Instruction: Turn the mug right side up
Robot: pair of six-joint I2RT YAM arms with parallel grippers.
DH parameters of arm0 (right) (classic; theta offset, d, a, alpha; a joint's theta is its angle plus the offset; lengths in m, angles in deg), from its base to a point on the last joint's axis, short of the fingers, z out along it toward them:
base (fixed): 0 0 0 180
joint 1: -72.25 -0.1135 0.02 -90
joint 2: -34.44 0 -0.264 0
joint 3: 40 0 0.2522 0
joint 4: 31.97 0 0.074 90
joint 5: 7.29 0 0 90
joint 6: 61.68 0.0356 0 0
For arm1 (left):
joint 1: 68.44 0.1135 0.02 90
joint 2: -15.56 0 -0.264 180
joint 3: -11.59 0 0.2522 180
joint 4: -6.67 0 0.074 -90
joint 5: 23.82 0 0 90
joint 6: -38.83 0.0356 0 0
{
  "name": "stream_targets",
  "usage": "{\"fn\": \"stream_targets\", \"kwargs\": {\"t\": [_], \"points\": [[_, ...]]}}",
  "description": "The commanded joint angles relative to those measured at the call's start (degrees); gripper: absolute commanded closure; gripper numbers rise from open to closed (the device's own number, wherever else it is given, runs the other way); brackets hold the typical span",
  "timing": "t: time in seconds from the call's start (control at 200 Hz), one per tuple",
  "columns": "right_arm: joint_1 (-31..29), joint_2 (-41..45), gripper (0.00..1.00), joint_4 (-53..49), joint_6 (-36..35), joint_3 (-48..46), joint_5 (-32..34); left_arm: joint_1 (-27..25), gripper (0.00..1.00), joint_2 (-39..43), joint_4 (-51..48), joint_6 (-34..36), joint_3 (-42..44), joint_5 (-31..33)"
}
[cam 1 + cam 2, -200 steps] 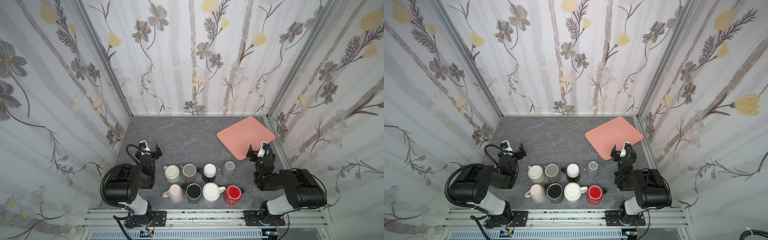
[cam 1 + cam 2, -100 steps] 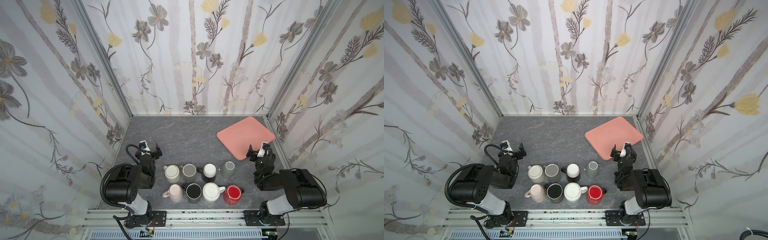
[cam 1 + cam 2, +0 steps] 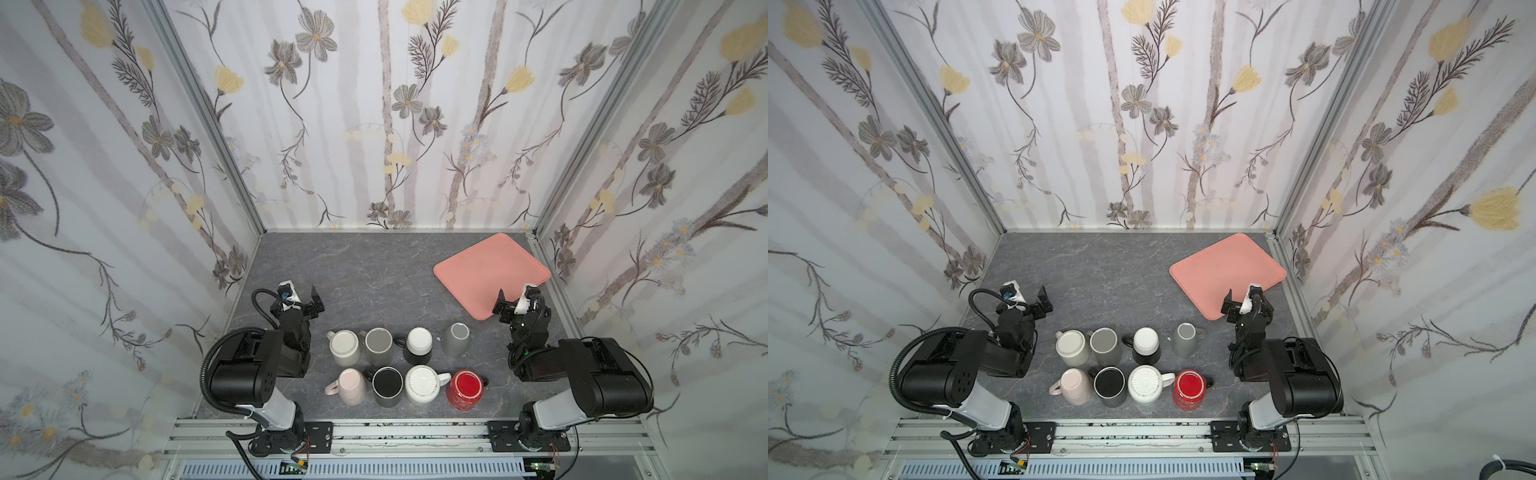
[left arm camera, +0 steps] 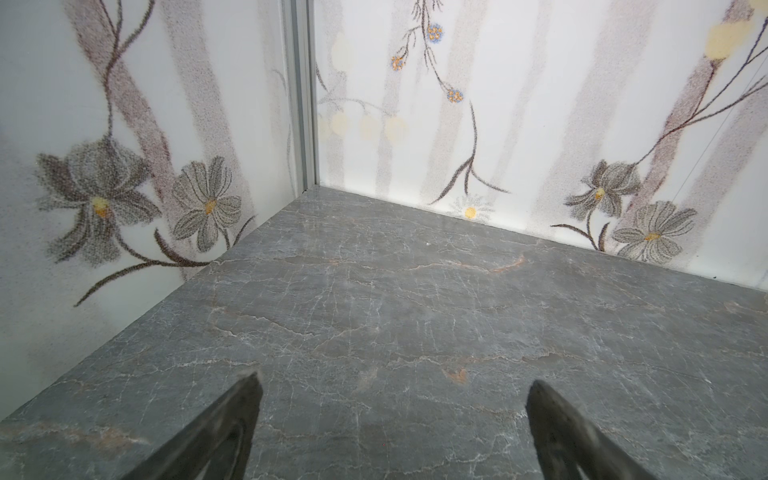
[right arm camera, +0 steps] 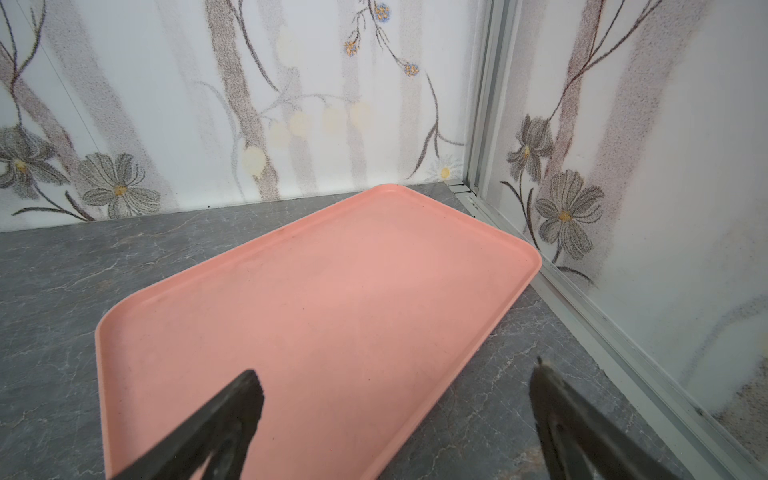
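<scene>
The red mug sat at the right end of the near row, base up, and the white ribbed mug just left of it looked bottom-up too. Both belonged to two rows of four mugs at the near middle of the bench, close to its near edge. Bare grey bench ran from the far row to the back wall. The pink tray lay far right, corners near the walls. The left end effector hung released left of the rows. The right end effector hung released over the tray's near edge.
</scene>
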Motion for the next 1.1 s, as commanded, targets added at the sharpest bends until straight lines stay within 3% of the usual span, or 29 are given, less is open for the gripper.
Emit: {"fn": "stream_targets", "kwargs": {"t": [0.0,0.235,0.395,0.5,0.599,0.759,0.824,0.884,0.979,1.094], "points": [[-0.05,-0.03,0.0,2.38,-0.52,0.09,-0.12,-0.01,0.0,-0.1,2.04,0.02,0.07,0.39],[0.02,-0.03,0.01,2.45,-0.47,0.09,-0.22,0.0,0.0,0.24,2.31,-0.19,0.15,0.92],[-0.07,5.17,0.0,2.85,0.01,-2.57,2.03,0.3,0.0,7.57,-6.77,-1.21,-1.31,2.37],[-0.16,10.19,0.0,-5.99,1.69,-0.84,5.26,0.35,0.0,12.04,-14.14,-1.31,-3.64,2.66],[-0.78,14.46,0.0,-17.16,2.46,3.18,5.29,0.3,0.0,16.52,-15.08,-2.83,-3.7,4.46],[-5.72,19.68,0.0,-24.04,2.84,6.82,21.73,0.31,0.0,23.74,-17.71,-10.27,-5.05,12.93],[-6.05,19.58,0.0,-27.27,7.87,9.61,28.15,0.46,0.0,25.34,-21.22,-16.05,-6.98,15.9],[-5.66,18.58,0.0,-32.75,17.82,12.6,32.95,0.8,0.0,26.68,-24.02,-22.16,-8.19,17.3],[-5.01,18.65,0.0,-55.92,42.31,18.43,35.45,1.59,0.0,29.25,-27.73,-29.77,-8.18,16.18],[-4.11,19.31,0.0,-50.63,38.22,16.16,22.27,1.88,0.0,31.52,-27.2,-31.94,-6.53,12.7]]}}
